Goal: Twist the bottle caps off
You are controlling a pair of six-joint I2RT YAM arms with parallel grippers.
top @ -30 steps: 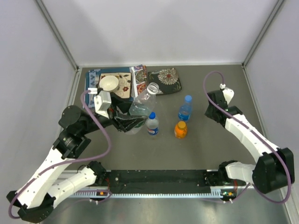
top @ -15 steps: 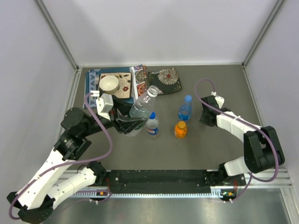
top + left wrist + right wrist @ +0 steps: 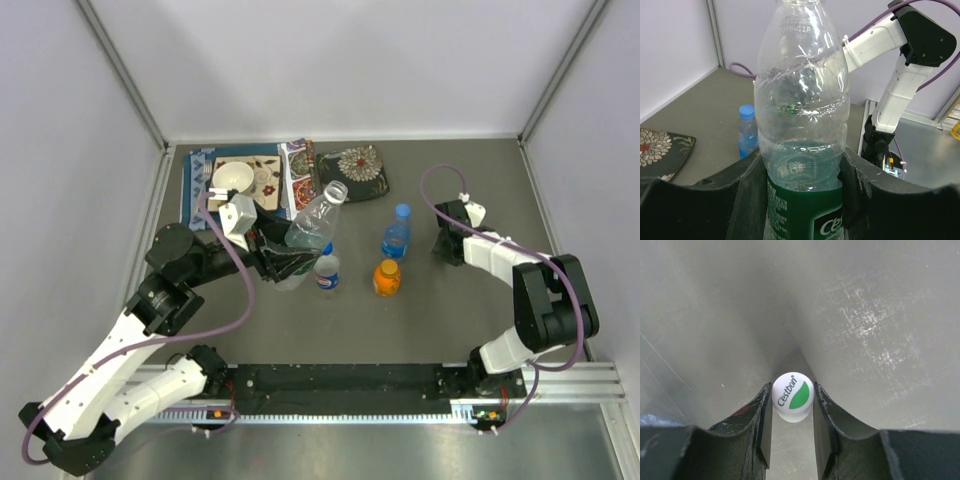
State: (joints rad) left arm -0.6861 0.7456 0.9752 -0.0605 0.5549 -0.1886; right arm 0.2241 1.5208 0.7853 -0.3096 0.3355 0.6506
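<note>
Four bottles are in the top view, and one of them, the clear bottle with green label [image 3: 308, 230], is off the table in the left gripper [image 3: 283, 262]. The left gripper's fingers [image 3: 860, 195] are clamped on either side of its lower body, at the top edge of the label. From there the bottle stands up crosswise to the fingers, with its shoulder and neck at the top. Seen from above, its long axis is tilted, leaning up and away from the gripper toward the far right, and it ends in an open mouth [image 3: 335, 190].

The clear bottle with blue-red label [image 3: 326, 270] stands upright just beside the left gripper's fingertips, on the side toward the right arm. The blue-tinted bottle [image 3: 397, 234] and the short orange-filled bottle [image 3: 387, 279] also stand upright, caps on top. They are between the two grippers, the orange one nearer the arm bases.

The right gripper [image 3: 441, 245] is low over the table [image 3: 470, 180], just past the blue-tinted bottle on the side away from the left arm. Its fingers [image 3: 762, 415] are closed on a white cap [image 3: 793, 395], one pad against each side of the rim. The cap sits at the very fingertips. Its flat printed top, with a green leaf mark, faces back toward the wrist camera, and its skirt points away toward the grey surface; whether it touches the surface is not clear.

Beyond the left gripper, at the far edge of the table, lie patterned mats [image 3: 200, 165], a white bowl [image 3: 232, 178] and a dark flowered pouch [image 3: 355, 172].
</note>
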